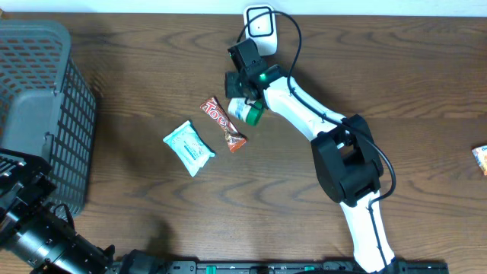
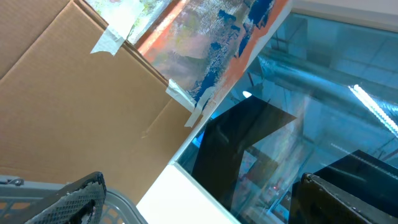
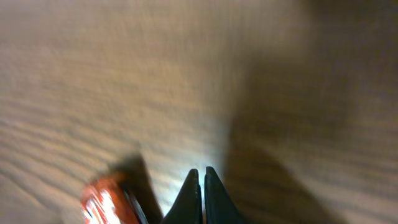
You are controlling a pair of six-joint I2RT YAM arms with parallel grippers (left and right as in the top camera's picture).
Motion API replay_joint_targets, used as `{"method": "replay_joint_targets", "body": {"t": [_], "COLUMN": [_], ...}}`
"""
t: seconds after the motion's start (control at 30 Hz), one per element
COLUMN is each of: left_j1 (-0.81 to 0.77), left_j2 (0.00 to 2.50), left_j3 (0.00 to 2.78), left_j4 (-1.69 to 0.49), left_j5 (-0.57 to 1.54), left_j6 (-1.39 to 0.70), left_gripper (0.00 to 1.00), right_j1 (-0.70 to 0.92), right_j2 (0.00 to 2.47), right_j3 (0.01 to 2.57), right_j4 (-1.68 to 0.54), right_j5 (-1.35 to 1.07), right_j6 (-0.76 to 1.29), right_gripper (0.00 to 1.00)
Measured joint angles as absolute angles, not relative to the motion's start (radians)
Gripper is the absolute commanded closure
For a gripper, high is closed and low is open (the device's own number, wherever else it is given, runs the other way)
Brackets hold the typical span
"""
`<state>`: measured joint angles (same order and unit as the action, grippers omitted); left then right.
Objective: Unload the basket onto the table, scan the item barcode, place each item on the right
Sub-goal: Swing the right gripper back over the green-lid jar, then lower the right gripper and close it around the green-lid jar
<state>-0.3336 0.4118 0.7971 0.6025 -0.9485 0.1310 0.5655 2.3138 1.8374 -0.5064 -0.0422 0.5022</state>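
- Overhead, the right arm (image 1: 304,106) stretches across the wooden surface (image 1: 380,68) toward its far edge. The right claw (image 3: 202,186) is clenched, its two fingers pressed flat together with nothing between them.
- A green-and-white item (image 1: 247,113) lies on the surface just beside the right claw, close under the arm's wrist. It looks like a small bottle on its side.
- A red candy bar (image 1: 223,122) lies at a slant just to the left of the green-and-white item; whether the two touch cannot be told. In the right wrist view the bar is a red blur at lower left, close to the fingertips but clear of them.
- A pale teal packet (image 1: 188,147) lies near the candy bar, a little closer to the robot and apart from it.
- A white scanner (image 1: 260,23) sits at the far edge of the surface, just beyond the right claw.
- A grey mesh basket (image 1: 38,99) stands at the left end of the surface.
- The left arm (image 1: 38,236) sits at the near left corner beside the basket. The left claw (image 2: 204,180) is released, fingers spread wide and empty, facing cardboard (image 2: 74,93) and a glass pane (image 2: 323,81).
- A wrapped item (image 1: 480,158) shows at the right edge, well apart from the rest and cut off by the frame.
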Motion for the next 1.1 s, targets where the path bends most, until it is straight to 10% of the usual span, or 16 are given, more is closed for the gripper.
{"method": "replay_joint_targets", "body": {"t": [0.6,0.9,1.1], "left_j1": [-0.334,-0.334,-0.334], "left_j2": [0.412,0.412,0.412], "left_j3": [0.797,0.797,0.797], "left_j4": [0.603,0.603,0.603], "left_j5": [-0.949,-0.949,-0.949], "left_j6": [0.131,0.131,0.131], "left_gripper": [0.02,0.02,0.02], "right_j1": [0.566,0.566,0.566], "right_j2": [2.312,2.183,2.065], "right_j3": [1.837,1.837,1.837], "right_j4": [-0.752,-0.749,-0.765], "right_j5": [-0.1,-0.102,-0.105], "right_j6": [0.328,0.318,0.395], "right_gripper": [0.95,0.04,0.01]}}
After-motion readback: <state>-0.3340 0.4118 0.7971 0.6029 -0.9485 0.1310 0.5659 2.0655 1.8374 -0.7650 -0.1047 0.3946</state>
